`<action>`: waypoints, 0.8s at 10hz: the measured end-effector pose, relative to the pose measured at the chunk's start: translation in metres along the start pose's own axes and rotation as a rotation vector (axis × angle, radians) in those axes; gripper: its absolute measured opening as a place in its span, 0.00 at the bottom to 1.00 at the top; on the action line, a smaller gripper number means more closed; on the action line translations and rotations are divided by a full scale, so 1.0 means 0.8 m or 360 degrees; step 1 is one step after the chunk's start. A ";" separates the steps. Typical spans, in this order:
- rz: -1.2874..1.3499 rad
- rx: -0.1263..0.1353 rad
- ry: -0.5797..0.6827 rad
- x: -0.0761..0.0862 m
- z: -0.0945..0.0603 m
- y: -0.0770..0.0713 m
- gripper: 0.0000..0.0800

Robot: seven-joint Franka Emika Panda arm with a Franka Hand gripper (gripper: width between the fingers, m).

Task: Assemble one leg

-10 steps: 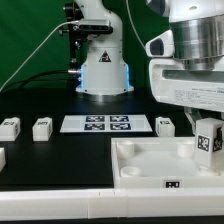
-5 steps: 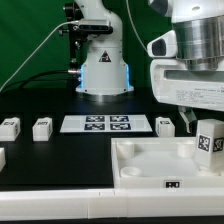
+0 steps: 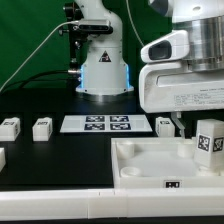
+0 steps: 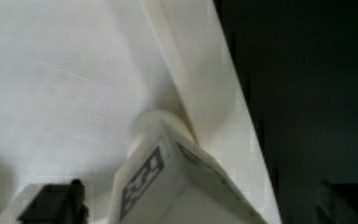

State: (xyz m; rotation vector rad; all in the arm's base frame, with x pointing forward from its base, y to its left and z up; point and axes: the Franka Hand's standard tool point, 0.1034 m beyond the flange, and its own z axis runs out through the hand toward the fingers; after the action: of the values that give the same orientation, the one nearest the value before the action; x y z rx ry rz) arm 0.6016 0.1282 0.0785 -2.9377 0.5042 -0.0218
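**Desk:** A black bench [image 3: 60,165] before a green backdrop [image 3: 25,40], with the arm's base [image 3: 103,70] at the back. What do we have here?

**Floor:** We have the leg [image 3: 207,140] standing upright in the near corner of the white tabletop [image 3: 140,165], at the exterior view's right. Its tag faces the camera. The arm's white wrist [image 3: 185,85] hangs just above and beside it.

**Desk:** Is the leg gripped?

**Floor:** No. In the wrist view the jaws stand wide apart, one dark tip on either side. The leg [image 4: 144,178] sits between them against the tabletop's wall [image 4: 202,90], and neither tip touches it.

**Desk:** Which step do we call it?

**Floor:** We judge it to be the seating of this one leg in its corner socket. The leg stands in place, but we cannot tell whether it is fully home, because the rim hides the socket.

**Desk:** And the next move?

**Floor:** As we read it, there are two options. The jaws could close squarely across the leg's flat sides for a turn. Or the arm could lift straight up, clear enough not to knock the leg. The spare legs [image 3: 41,128] wait on the bench either side of the marker board [image 3: 108,124], and this task should leave them alone.
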 end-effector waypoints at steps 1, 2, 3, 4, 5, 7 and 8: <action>-0.0216 -0.0006 0.0002 0.000 0.000 0.001 0.81; -0.0338 -0.0008 0.0002 0.001 0.000 0.001 0.81; -0.0568 -0.0012 0.0003 0.001 0.000 0.002 0.81; -0.0746 -0.0013 0.0003 0.002 0.000 0.003 0.81; -0.0853 -0.0013 0.0003 0.002 0.000 0.003 0.81; -0.1259 -0.0042 0.0001 0.004 -0.001 0.008 0.81; -0.1299 -0.0043 0.0001 0.005 -0.001 0.008 0.81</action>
State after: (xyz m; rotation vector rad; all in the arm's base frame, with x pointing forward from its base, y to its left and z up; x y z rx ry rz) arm 0.6029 0.1209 0.0781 -2.9385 -0.7122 -0.1112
